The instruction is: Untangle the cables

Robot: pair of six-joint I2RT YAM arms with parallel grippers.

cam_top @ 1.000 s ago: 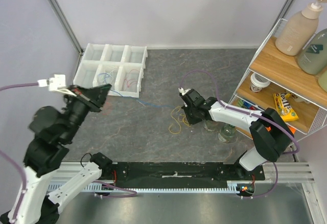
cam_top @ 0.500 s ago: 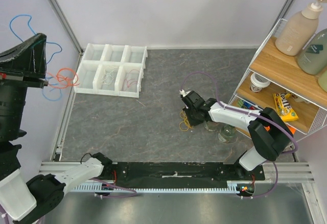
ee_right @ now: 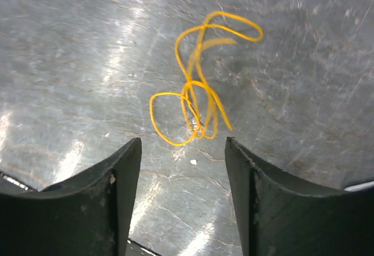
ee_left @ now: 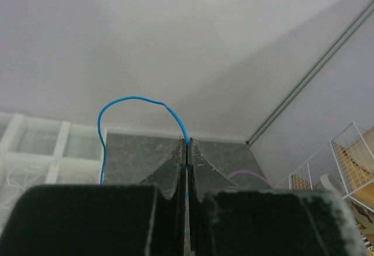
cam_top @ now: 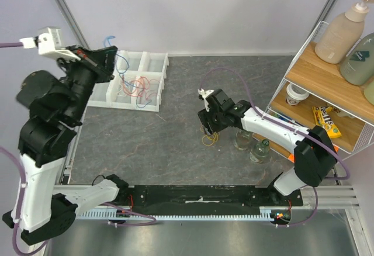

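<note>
L arm's reared up high, left gripper (cam_top: 108,57) well above the table (cam_top: 175,156). Its fingers (ee_left: 169,168) are pressed tight together, no gap betw them, and the blue cable (ee_left: 135,99) is nipped right in the seam. From the tips it arches up and over to one side of the fingers, then drops back down past them. A sliver of blue shows lower in the seam too. In the top view more blue loops dangle below the fingers, in front of the white tray (cam_top: 156,63). An orange-red tangle (cam_top: 140,85) sits in among those loops, below the fingertips. Can't tell whether it's hanging off the blue or lying in a tray compartment.

R side now: right gripper (ee_right: 182,146) is down low over the table, fingers spread wide, nothing held. The yellow cable (ee_right: 197,107) lies flat on the tabletop just ahead of the tips, roughly centred on the gap betw them, touching neither finger. It's bunched: a few loops cross at one knotty spot nearest the fingers, w/ one longer loop reaching away from them. Two glass jars (cam_top: 260,151) stand beside the R arm, back along it from the fingers.
</note>
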